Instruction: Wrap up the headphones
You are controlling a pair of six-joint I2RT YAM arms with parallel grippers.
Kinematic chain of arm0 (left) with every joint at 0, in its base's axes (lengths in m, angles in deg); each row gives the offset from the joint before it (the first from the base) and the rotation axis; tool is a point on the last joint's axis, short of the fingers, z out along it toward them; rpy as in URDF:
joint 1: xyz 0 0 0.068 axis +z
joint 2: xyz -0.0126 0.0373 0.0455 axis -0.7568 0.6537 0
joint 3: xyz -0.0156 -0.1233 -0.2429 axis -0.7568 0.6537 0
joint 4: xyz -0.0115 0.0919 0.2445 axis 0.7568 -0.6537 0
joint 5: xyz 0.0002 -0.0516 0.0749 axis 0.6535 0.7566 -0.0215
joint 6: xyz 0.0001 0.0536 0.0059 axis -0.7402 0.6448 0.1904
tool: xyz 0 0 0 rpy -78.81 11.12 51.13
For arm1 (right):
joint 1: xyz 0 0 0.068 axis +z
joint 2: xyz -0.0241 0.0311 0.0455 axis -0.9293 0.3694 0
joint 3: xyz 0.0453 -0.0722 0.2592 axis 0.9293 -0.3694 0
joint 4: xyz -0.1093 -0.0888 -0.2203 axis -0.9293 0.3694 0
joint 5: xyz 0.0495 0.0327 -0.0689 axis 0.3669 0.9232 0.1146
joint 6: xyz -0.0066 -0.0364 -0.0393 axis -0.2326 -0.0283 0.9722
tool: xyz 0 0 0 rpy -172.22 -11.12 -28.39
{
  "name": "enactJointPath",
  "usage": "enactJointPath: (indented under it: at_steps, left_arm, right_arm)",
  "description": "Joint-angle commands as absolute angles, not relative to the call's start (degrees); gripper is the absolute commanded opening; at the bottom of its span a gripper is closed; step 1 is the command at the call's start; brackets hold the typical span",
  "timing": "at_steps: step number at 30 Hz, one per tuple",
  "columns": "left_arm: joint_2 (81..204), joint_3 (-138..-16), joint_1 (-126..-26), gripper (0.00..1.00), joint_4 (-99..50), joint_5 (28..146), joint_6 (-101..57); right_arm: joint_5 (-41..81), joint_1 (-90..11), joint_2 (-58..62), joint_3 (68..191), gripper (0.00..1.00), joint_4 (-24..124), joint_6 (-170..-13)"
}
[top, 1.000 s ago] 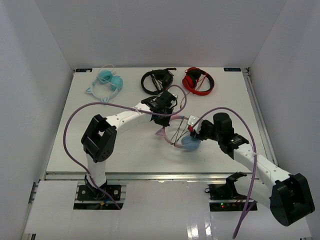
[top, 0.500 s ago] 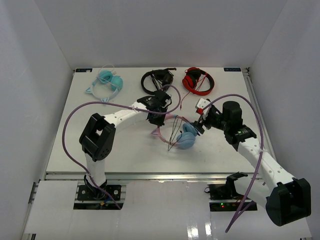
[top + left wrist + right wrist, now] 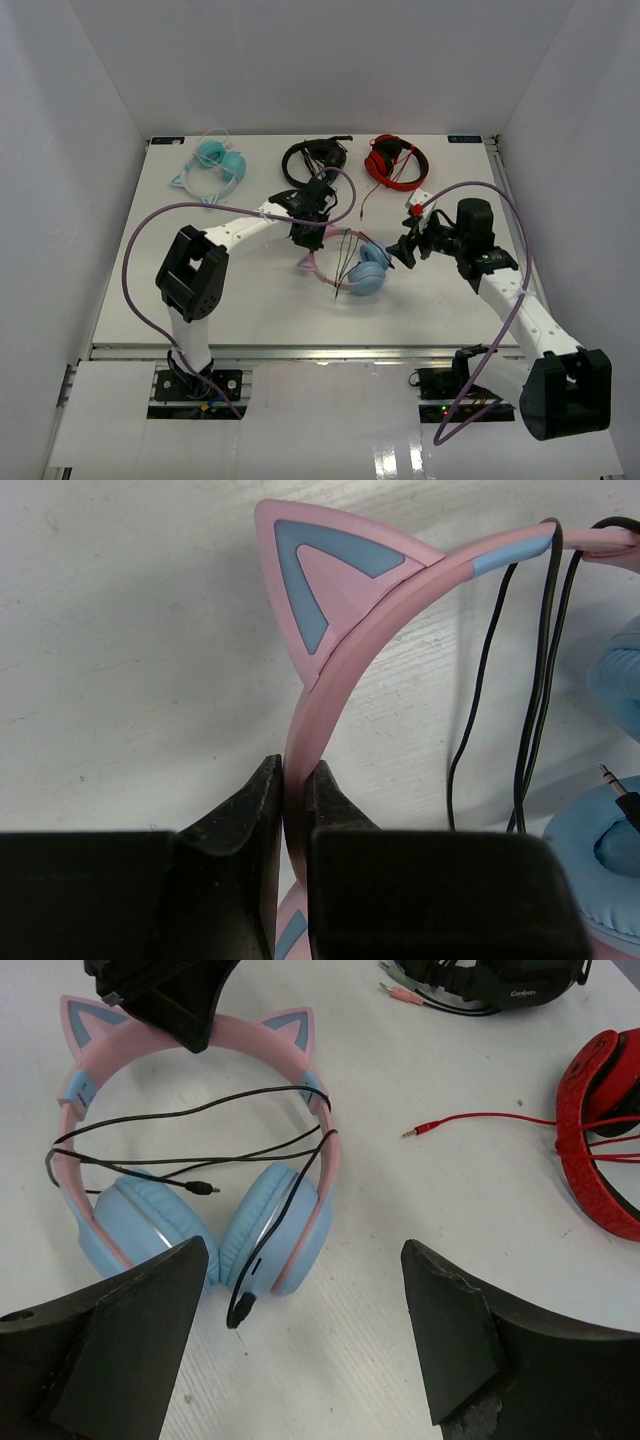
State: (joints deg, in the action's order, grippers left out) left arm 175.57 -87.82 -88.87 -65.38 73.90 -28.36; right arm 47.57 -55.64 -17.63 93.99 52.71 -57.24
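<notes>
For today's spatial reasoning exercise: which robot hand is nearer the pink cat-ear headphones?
Left. The left hand is clamped on the headphones at the pink headband; the right hand is open, apart from them, on their right.

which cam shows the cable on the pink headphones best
Right wrist: the cable shows whole, looped across the headphones, with its plug loose. Left wrist catches only a few strands and the plug at its right edge; top external shows faint dark lines.

Left wrist view: headphones (image 3: pixel 305 720) cut off at right edge, ear cups (image 3: pixel 580 852) partly shown. Right wrist view: red headphones (image 3: pixel 585 1160) and black headphones (image 3: pixel 500 985) cut off at frame edges.
</notes>
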Motion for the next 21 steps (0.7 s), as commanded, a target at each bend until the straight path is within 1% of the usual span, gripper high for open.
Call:
enactJointPath:
  at_steps: [1,7,13,16,18,19,20,21]
  left_arm:
    - [170.4,-87.5,-87.3,0.0,-63.5,76.0,-28.6]
    - [172.0,-86.7,-86.8,0.0,-63.2,76.9,-27.8]
    - [172.0,-84.6,-86.7,0.0,-62.3,77.2,-27.2]
    - [172.1,-83.7,-86.8,0.0,-61.6,77.5,-26.8]
    - [172.6,-83.5,-86.7,0.0,-61.3,77.6,-26.7]
    - [172.8,-83.4,-86.7,0.0,-61.3,77.7,-26.6]
    - [173.0,-83.5,-86.8,0.0,-61.2,77.8,-26.7]
    - [173.3,-83.5,-86.8,0.0,-61.1,78.1,-26.7]
  right_arm:
    - [61.1,-59.0,-20.4,94.2,0.85,53.8,-57.4]
    - [69.5,-63.5,-21.7,90.8,0.85,54.6,-55.3]
    - [76.6,-63.9,-20.4,92.0,0.85,63.3,-48.0]
    - [80.5,-63.9,-18.5,94.2,0.85,72.8,-37.7]
    - [80.7,-63.3,-17.8,95.1,0.85,78.3,-28.6]
    - [79.7,-62.3,-17.5,95.5,0.85,80.5,-22.6]
    - [77.9,-59.9,-17.2,96.5,0.85,86.4,-17.2]
    - [73.9,-58.4,-16.9,96.9,0.85,88.3,-9.7]
